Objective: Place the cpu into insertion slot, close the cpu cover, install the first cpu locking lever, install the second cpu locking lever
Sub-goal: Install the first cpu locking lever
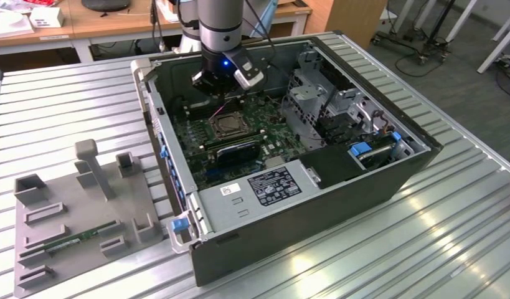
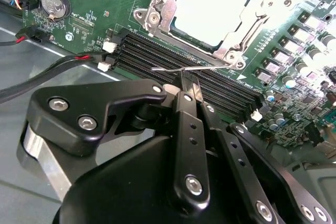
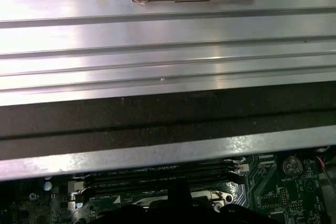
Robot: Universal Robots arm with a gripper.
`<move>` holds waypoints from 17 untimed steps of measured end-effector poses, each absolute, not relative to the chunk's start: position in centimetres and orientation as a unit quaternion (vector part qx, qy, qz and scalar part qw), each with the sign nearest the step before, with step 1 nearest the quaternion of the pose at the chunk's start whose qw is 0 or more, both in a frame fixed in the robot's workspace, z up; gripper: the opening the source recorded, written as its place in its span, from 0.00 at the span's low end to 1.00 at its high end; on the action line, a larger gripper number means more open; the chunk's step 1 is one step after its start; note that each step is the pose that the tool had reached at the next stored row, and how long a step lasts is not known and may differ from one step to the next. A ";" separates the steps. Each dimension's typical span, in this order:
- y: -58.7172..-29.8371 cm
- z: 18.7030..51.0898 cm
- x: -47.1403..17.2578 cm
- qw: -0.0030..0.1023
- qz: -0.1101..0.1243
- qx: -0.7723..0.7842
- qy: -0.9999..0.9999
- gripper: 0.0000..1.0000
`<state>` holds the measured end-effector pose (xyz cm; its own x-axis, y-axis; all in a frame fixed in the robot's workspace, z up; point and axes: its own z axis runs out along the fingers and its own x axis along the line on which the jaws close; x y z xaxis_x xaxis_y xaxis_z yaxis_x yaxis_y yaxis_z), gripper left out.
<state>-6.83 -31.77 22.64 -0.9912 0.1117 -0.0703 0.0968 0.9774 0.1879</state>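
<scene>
While the arm stands over the open computer case (image 1: 321,205), look at the gripper (image 2: 187,81) in the second wrist view: its two black fingers (image 2: 185,114) are pressed together with no gap showing, and their tips sit right on a thin silvery wire lever (image 2: 168,70). They touch it, but whether the wire is pinched between the pads I cannot tell. Just past the fingertips, on the far side of that lever, the cpu (image 2: 210,3) lies flat in its socket with its pale metal face up, and the cpu cover (image 2: 160,11) is down around it, its frame hugging the chip's edges. Directly under the fingertips run the long black memory slots (image 2: 152,51), between the fingers and the socket. Off to one side of the fingers there is a coin battery (image 2: 55,4) on the green board, and red and black cables (image 2: 47,69) trail nearer the gripper body. In the exterior view, well away from the fingers and outside the case, a grey fixture tray (image 1: 38,249) rests on the ribbed metal table (image 1: 438,249) with a green memory stick (image 1: 80,240) lying on it.
</scene>
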 end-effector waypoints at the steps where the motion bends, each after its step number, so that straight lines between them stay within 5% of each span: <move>1: -31.8 22.6 -6.8 0.040 0.092 0.052 0.994 0.11; 17: -31.8 22.1 -6.6 0.040 0.092 0.052 0.994 0.11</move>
